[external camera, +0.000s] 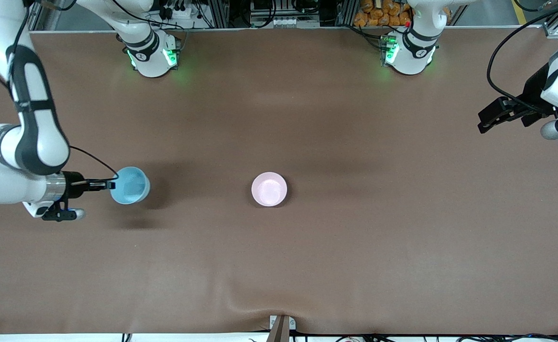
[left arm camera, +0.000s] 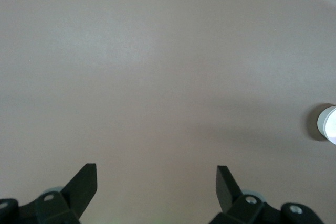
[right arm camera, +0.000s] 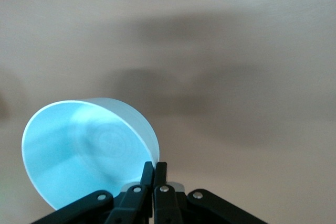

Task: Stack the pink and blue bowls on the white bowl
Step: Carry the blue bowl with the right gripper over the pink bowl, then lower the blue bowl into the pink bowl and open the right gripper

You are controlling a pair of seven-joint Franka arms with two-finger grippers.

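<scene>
My right gripper (external camera: 111, 184) is shut on the rim of the light blue bowl (external camera: 130, 185) and holds it tilted above the table near the right arm's end. In the right wrist view the fingers (right arm camera: 155, 167) pinch the blue bowl's (right arm camera: 79, 156) wall. The pale pink bowl (external camera: 269, 189) sits upright at the table's middle. It also shows at the edge of the left wrist view (left arm camera: 329, 124). No separate white bowl shows; I cannot tell whether it lies under the pink one. My left gripper (external camera: 485, 124) waits open and empty over the left arm's end (left arm camera: 156, 174).
A brown cloth (external camera: 355, 237) covers the table, with a wrinkle (external camera: 255, 297) near the front edge. A small bracket (external camera: 281, 327) stands at that edge. The arm bases (external camera: 151, 54) (external camera: 409, 52) stand along the back.
</scene>
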